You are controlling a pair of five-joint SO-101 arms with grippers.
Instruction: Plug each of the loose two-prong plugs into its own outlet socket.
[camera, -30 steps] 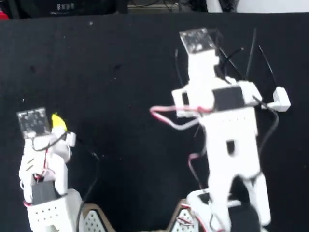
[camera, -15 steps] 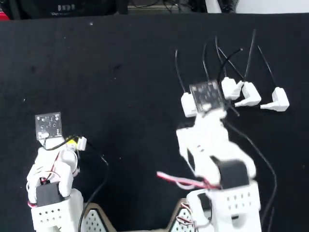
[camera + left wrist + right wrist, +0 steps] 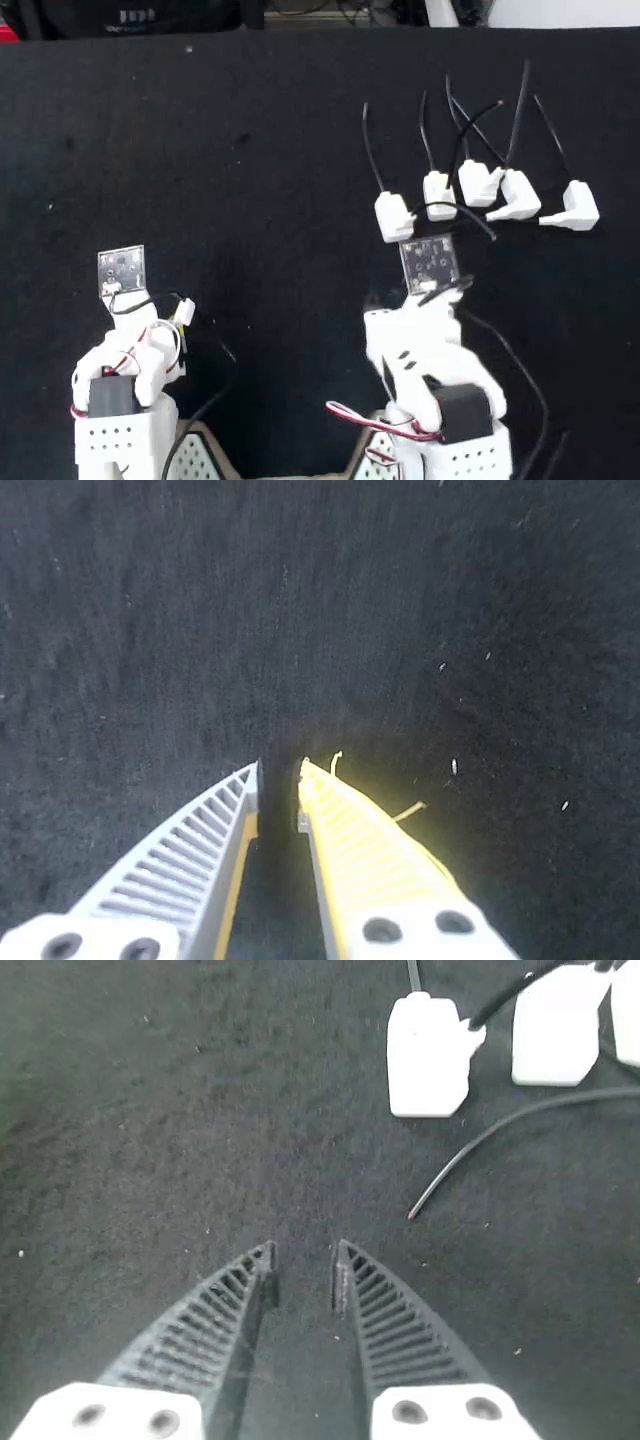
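Observation:
Several white plug bodies with thin black cords lie in a row at the back right of the black table: one plug [image 3: 393, 216] is nearest, another plug [image 3: 438, 194] is beside it, and an outer plug [image 3: 575, 207] is far right. I cannot tell plugs from sockets. My right gripper [image 3: 302, 1255] hovers over bare cloth short of the nearest plug [image 3: 428, 1055], its fingers slightly open and holding nothing. A loose cord end [image 3: 480, 1150] lies between them. My left gripper [image 3: 278, 772] is low over bare cloth, shut on nothing.
The left arm [image 3: 125, 370] is folded at the front left. The right arm [image 3: 430, 350] is folded at the front right, its wrist board [image 3: 430, 262] just short of the plug row. The black table [image 3: 220, 150] stretches bare across the left and middle.
The right arm has pulled back from over the plug row toward its base, uncovering the plugs. The left arm has also drawn back toward the front edge.

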